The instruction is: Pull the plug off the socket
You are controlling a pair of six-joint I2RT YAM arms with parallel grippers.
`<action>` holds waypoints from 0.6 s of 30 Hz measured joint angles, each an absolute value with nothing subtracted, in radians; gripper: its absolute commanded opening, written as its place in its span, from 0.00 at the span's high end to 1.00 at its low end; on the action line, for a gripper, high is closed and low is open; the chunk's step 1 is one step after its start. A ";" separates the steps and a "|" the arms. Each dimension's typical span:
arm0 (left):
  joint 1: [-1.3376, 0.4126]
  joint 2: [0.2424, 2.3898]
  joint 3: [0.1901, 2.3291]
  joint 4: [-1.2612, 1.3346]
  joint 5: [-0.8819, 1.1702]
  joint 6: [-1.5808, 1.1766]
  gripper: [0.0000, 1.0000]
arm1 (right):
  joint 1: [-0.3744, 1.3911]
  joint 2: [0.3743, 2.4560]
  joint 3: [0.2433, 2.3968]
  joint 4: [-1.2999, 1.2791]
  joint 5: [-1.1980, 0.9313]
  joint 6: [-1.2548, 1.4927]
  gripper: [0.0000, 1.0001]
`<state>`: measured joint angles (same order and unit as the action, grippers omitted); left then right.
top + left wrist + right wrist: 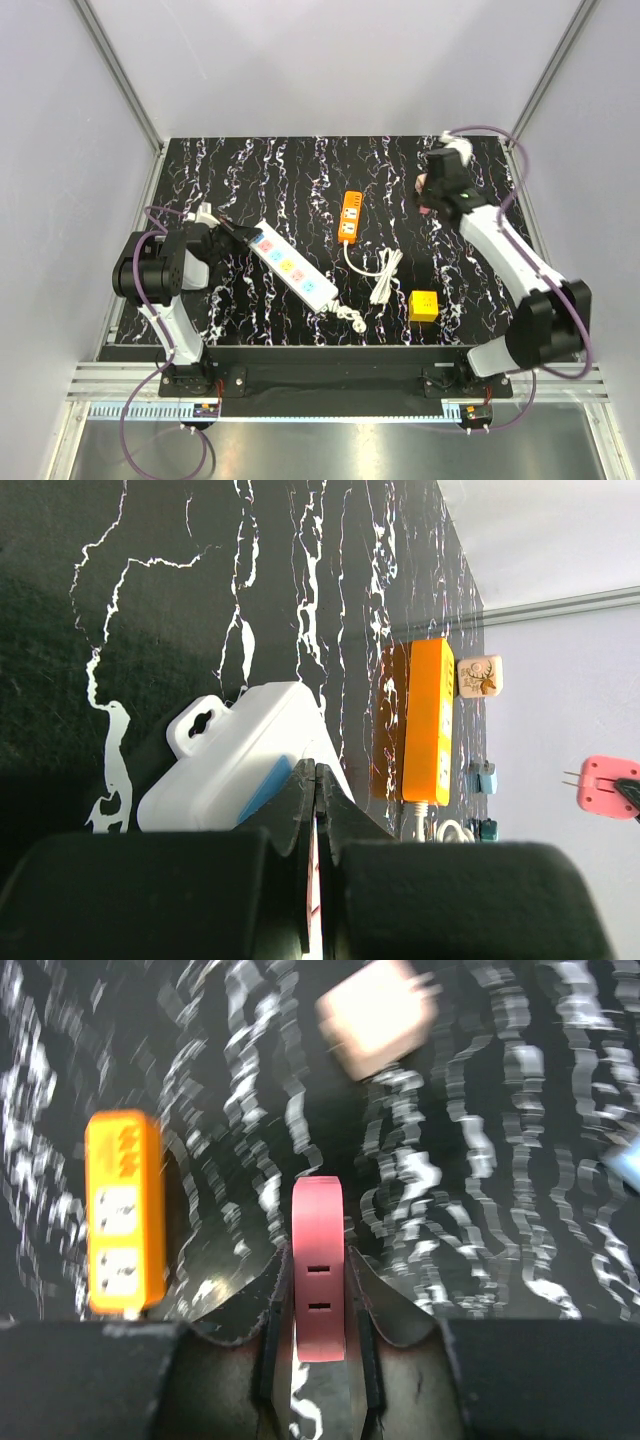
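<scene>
1 deer-print block [480, 676] on table [150, 630]; R hand [318, 1270] pinches pink plug [317, 1210], L hand [316, 772] pressed together at socket [240, 750].

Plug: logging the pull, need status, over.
Right tool shut on pink plug, clear of socket. Left tool shut at socket's end. Orange strip well aside.

Reads as a robotics lab cell: boxed in by plain pale walls [350, 60] on aluminium posts [116, 72], black marbled table [300, 170], slotted metal rail [110, 380] along the near edge, purple cables [485, 128] looping left and right.
</scene>
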<state>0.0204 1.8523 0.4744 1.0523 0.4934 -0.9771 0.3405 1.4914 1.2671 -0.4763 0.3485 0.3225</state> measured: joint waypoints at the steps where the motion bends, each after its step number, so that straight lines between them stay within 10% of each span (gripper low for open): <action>1: 0.020 1.852 0.474 1.054 0.493 -0.977 1.00 | 0.296 1.451 1.236 -0.459 0.347 0.335 1.00; 10: 0.020 1.852 0.464 1.067 0.494 -0.980 1.00 | -0.137 1.291 1.056 -0.267 0.287 0.557 1.00; 18: 0.020 1.855 0.463 1.071 0.496 -0.992 1.00 | -0.306 1.546 1.020 -0.039 0.148 0.698 1.00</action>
<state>0.0204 1.8545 0.4633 1.0714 0.4957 -0.9920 -0.3061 1.5459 1.0199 -0.0387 0.1478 0.6983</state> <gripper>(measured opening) 0.009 0.280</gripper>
